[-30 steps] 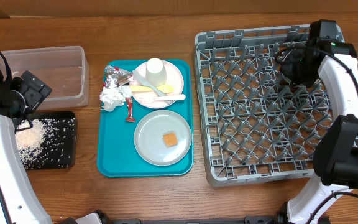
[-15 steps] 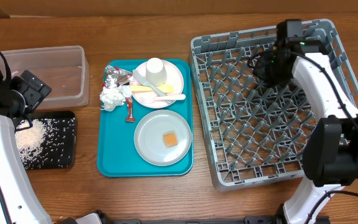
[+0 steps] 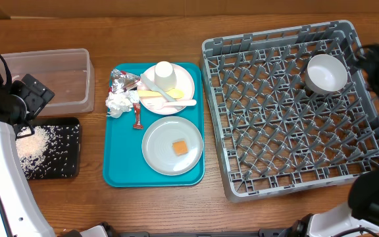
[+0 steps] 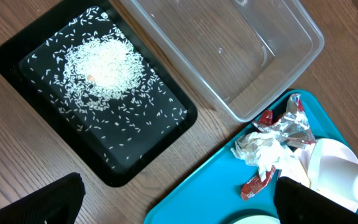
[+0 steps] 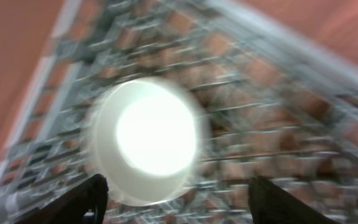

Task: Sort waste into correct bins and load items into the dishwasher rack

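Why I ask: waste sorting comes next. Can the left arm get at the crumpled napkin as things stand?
Probably yes. The crumpled napkin lies on the teal tray's edge nearest that arm, nothing on top; the left end effector is open and hangs nearby, free to descend on it.

Right wrist view motion-blurred, bowl [image 5: 145,140] glaring white.

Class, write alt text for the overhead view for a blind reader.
A small white bowl sits in a grey dishwasher rack, near its far right corner. Left of it, a teal tray holds plates, a cup and crumpled waste; beyond are a clear tub and a black tray of rice.
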### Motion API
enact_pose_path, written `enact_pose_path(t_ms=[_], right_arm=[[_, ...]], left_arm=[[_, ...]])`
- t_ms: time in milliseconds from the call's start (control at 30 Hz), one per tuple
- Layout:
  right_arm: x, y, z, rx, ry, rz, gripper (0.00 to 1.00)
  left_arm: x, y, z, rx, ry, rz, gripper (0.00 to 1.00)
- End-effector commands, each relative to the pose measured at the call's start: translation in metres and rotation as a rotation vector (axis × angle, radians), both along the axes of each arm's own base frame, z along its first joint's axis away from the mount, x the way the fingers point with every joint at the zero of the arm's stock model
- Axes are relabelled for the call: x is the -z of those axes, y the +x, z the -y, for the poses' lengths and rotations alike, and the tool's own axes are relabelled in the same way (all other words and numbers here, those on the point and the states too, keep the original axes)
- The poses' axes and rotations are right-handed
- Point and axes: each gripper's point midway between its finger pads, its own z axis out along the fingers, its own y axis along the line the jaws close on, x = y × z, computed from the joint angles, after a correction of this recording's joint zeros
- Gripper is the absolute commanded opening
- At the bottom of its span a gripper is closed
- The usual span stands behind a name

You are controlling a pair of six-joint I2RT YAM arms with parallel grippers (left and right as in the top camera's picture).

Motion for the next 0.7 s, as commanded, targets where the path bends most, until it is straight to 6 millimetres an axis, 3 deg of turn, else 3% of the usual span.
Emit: enact_pose_path(t_ms=[0,133,400,567,667], right_arm=[[0.029,0.002,-0.004,-0.075,0.030,-0.059,0.73],[0.058,0.010,-0.007,-0.088,0.054,-0.092,0.71],[0.098,0.026,-0.029,-0.148,0.104,-0.147,0.56],[0.107,0.033,-0.031,-0.151,0.105,-0.148,0.19],[0.103,0.034,-0.026,-0.138,0.074,-0.149,0.07]], left_arm=[[-0.005,0.004,-0.001,-0.008,-0.006,0.025,1.00],[-0.006,0.008,0.004,0.010,-0.033,0.044,1.00],[-0.006,0.007,0.004,0.009,-0.032,0.043,1.00],[-0.005,0.008,0.004,0.009,-0.032,0.043,1.00],[-0.005,0.008,0.004,0.009,-0.032,0.043,1.00]])
